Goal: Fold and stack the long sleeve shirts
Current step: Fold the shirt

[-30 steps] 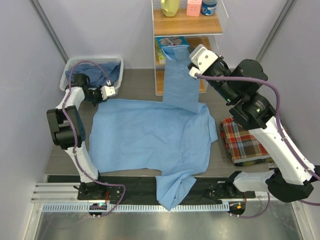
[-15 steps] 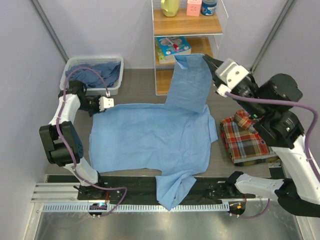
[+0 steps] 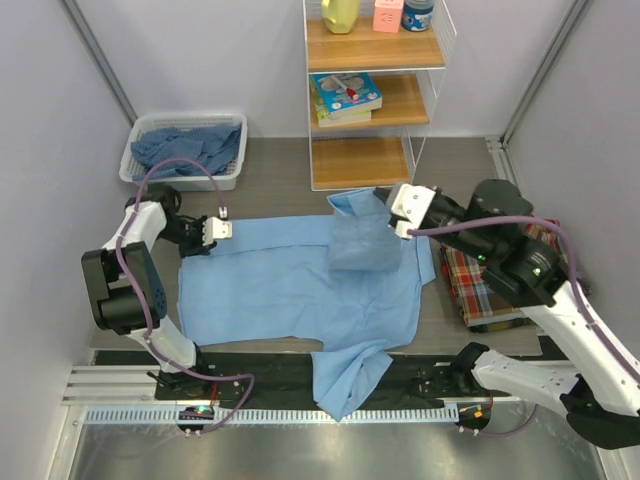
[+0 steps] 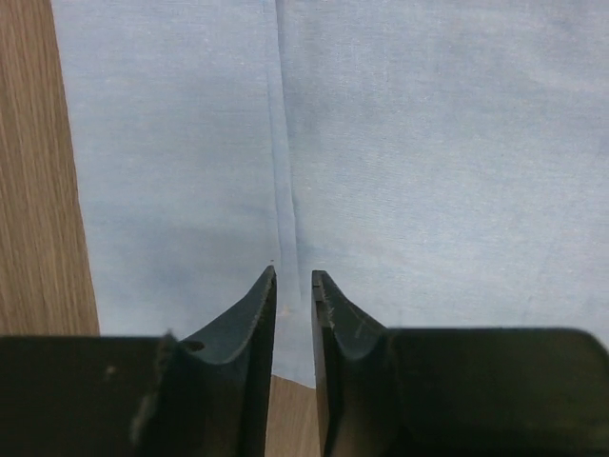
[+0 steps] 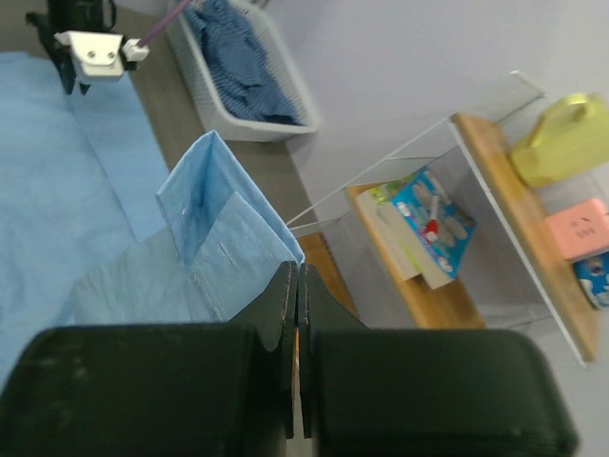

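the light blue shirt [image 3: 290, 280] lies spread flat in the middle of the table [image 3: 270, 175], between the two arms. one sleeve [image 3: 360, 240] is folded back over the right part of the shirt body, with its cuff end raised high. the right claw [image 5: 297, 268] has its two fingers pressed together and pinches the edge of this sleeve near the cuff. in the right wrist view the cuff stands up just in front of the fingertips. the other sleeve [image 3: 345, 385] hangs over the near edge of the table.

the left claw [image 4: 293, 276] is at the far left corner of the shirt, low over the cloth. its fingers are only a little apart, with a narrow gap, and nothing is between them. a seam of the shirt runs straight away from the gap, and bare wood of the table shows at the left side.

a folded plaid shirt [image 3: 480, 290] lies on the right side of the table, just beside the light blue shirt and partly hidden under the right arm. a white basket [image 3: 135, 160] at the far left corner holds dark blue shirts [image 3: 190, 148]. a wooden shelf [image 3: 375, 60] stands at the far edge, behind the shirt.
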{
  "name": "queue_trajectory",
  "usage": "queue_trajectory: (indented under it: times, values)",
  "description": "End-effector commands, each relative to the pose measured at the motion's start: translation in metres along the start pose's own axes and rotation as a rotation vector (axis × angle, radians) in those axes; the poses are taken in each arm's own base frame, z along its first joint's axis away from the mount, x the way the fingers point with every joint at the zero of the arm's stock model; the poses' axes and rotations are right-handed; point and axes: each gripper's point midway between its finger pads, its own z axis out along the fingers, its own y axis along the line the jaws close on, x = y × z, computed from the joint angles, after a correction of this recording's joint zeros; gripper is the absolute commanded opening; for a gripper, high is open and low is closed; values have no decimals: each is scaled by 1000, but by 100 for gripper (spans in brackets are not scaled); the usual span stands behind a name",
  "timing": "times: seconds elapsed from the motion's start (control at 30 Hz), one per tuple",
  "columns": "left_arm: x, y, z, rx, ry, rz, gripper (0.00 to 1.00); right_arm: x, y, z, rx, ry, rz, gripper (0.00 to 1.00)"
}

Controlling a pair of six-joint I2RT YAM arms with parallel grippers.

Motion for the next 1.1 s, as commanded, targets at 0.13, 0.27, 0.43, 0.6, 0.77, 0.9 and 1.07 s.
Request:
queue_trajectory:
  times: [0.13, 0.27, 0.43, 0.6, 0.77, 0.9, 1.07]
  values:
    - [-30, 12, -23, -58, -92, -152, 38, -1, 18, 29, -103, -59, 28, 1]
    - [-114, 12, -75, -109, -387, -233, 77, 2, 33, 47, -173, -73, 75, 1]
    - [-193, 4, -142, -225, -585, -251, 100, 1, 43, 57, -208, -95, 153, 1]
    - [-238, -27, -170, -302, -613, -130, 100, -4, 50, 62, -240, -126, 220, 1]
    - [-290, -54, -170, -201, -695, -20, 100, -3, 60, 65, -275, -141, 238, 1]
    - [-321, -54, -159, -202, -733, -11, 100, -1, 68, 68, -300, -139, 243, 1]
    - [-352, -61, -146, -201, -761, 1, 100, -7, 81, 69, -338, -153, 240, 1]
